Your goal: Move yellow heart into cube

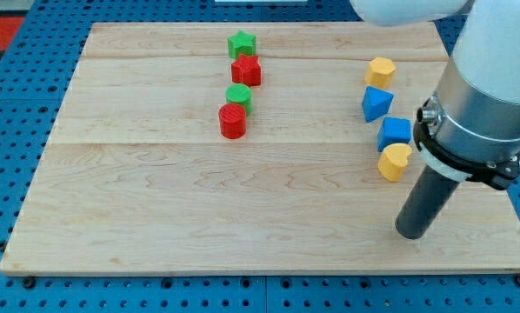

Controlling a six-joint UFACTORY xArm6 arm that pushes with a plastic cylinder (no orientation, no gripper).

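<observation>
Yellow heart block [394,162] sits up-left of my tip [410,233], already touching blue cube [395,132] above; no pincer fitted, nothing held.

You see a yellow heart [394,162], blue cube [395,132], red star [246,70] and green star [241,43] on pale wood board [156,191].

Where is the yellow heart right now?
The yellow heart sits at the view's right, touching the blue cube just above it. My tip is below it, slightly to the right, not touching.
</observation>
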